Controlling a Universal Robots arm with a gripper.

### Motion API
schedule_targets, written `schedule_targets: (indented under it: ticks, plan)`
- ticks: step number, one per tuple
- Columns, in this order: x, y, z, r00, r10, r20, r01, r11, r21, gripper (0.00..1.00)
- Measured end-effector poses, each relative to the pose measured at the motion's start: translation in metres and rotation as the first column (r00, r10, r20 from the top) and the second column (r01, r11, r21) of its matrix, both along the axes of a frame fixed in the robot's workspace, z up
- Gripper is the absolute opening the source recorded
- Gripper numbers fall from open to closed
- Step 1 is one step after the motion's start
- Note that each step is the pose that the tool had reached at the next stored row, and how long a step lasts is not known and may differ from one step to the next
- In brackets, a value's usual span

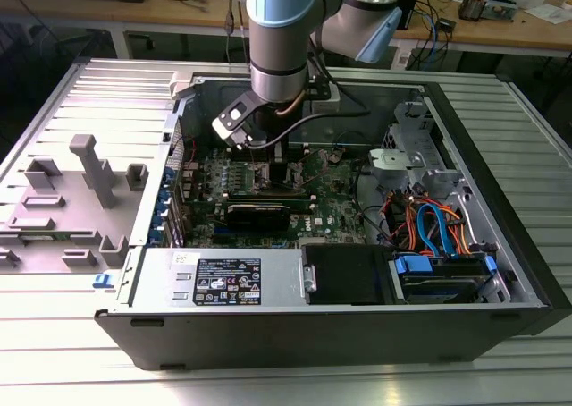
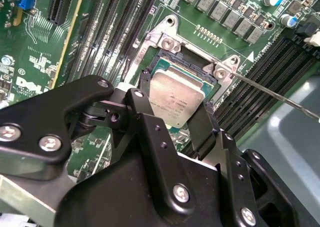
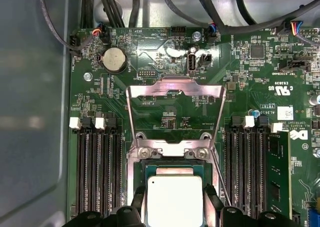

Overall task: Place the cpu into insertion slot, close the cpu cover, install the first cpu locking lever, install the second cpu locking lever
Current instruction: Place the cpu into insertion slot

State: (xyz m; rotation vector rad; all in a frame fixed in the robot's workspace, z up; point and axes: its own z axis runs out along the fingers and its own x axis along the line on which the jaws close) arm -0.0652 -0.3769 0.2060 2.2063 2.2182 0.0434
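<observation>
Second wrist view: gripper (image 2: 175, 104) is pinching the cpu (image 2: 177, 94) by two opposite edges, chip sitting in or just over the insertion slot (image 2: 186, 57); we can't tell if it's fully seated. We judge the cpu light, stiff, thin, w/ a smooth metal top, and fragile against the socket contacts, so an edge hold on the green substrate, kept level, looks right. First wrist view adds the cpu cover (image 3: 175, 90) hinged up and open beyond the slot, w/ memory slots (image 3: 97, 172) on both sides. Second wrist view gives the thin locking lever (image 2: 275, 94) sticking out unlatched. Exterior view gives the arm (image 1: 281, 39) reaching down into the open PC case (image 1: 500, 200).
</observation>
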Motion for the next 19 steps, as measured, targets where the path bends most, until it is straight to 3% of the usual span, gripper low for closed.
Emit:
schedule_targets:
  ticks: [19]
  plan:
    - [0.0000, 0.0014, -0.0057, 0.9999, -0.012, -0.0001, 0.012, 0.9999, -0.0002, 0.55]
